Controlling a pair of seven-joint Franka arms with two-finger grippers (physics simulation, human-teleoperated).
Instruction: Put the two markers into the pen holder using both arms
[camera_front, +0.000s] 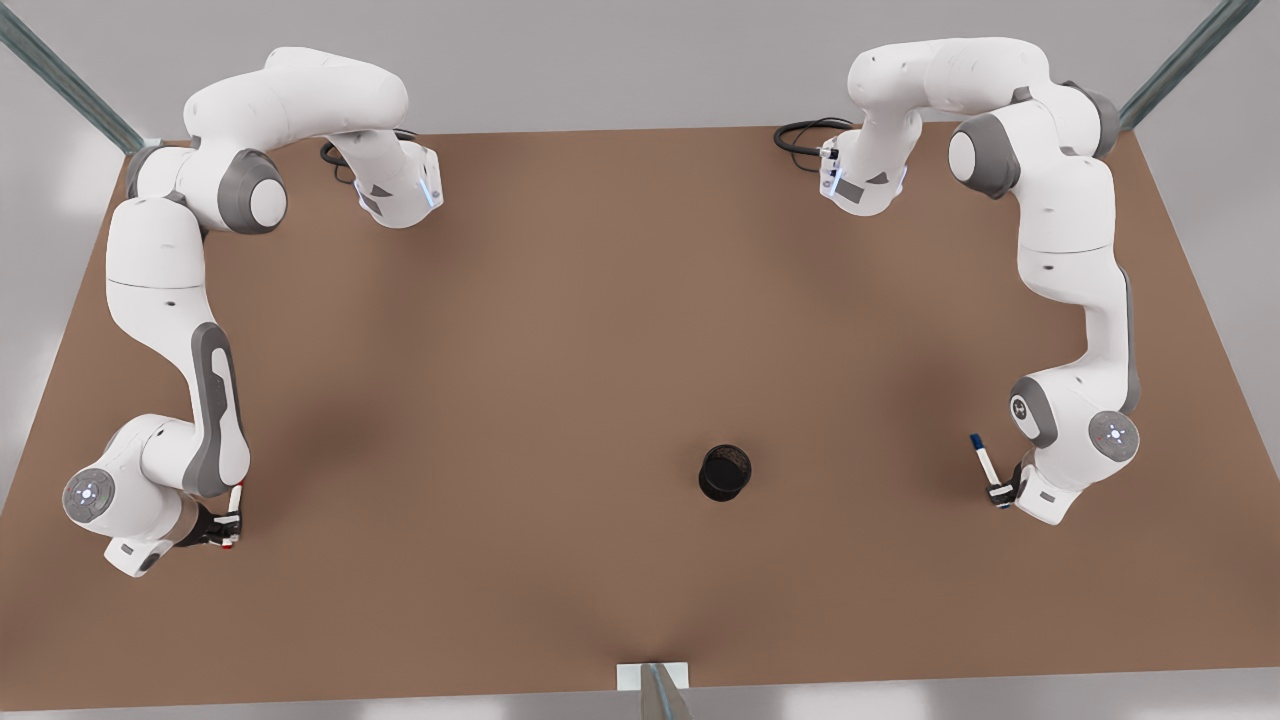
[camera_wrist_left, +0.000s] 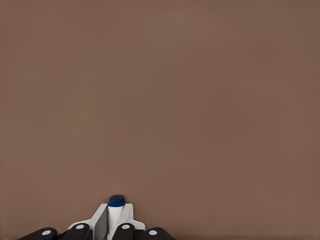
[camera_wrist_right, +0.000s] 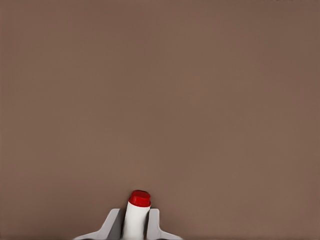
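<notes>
**Q:** Where each wrist view looks down its own marker at bare tabletop, what does the front view add?

**A:** It shows the whole brown tabletop (camera_front: 560, 330) with the black holder (camera_front: 724, 472) standing upright right of centre, nearer the blue marker (camera_front: 985, 464) than the red marker (camera_front: 233, 514), and well apart from both.

**Q:** Which arm is which?

**A:** The left wrist view looks along the blue marker (camera_wrist_left: 116, 212), so the left gripper (camera_front: 1003, 492) is the one at the front view's right. The right wrist view looks along the red marker (camera_wrist_right: 137, 212), so the right gripper (camera_front: 226, 528) is at the front view's left.

**Q:** How do the fingers stand?

**A:** The left gripper (camera_wrist_left: 115, 226) is clamped on the blue marker's white barrel, pads pressed to both sides, blue cap pointing away from the wrist. The right gripper (camera_wrist_right: 135, 225) is likewise closed on the red marker's barrel, red tip beyond the fingers (camera_wrist_right: 111, 224).

**Q:** Do the markers touch the tabletop?

**A:** That cannot be told from these views.
</notes>
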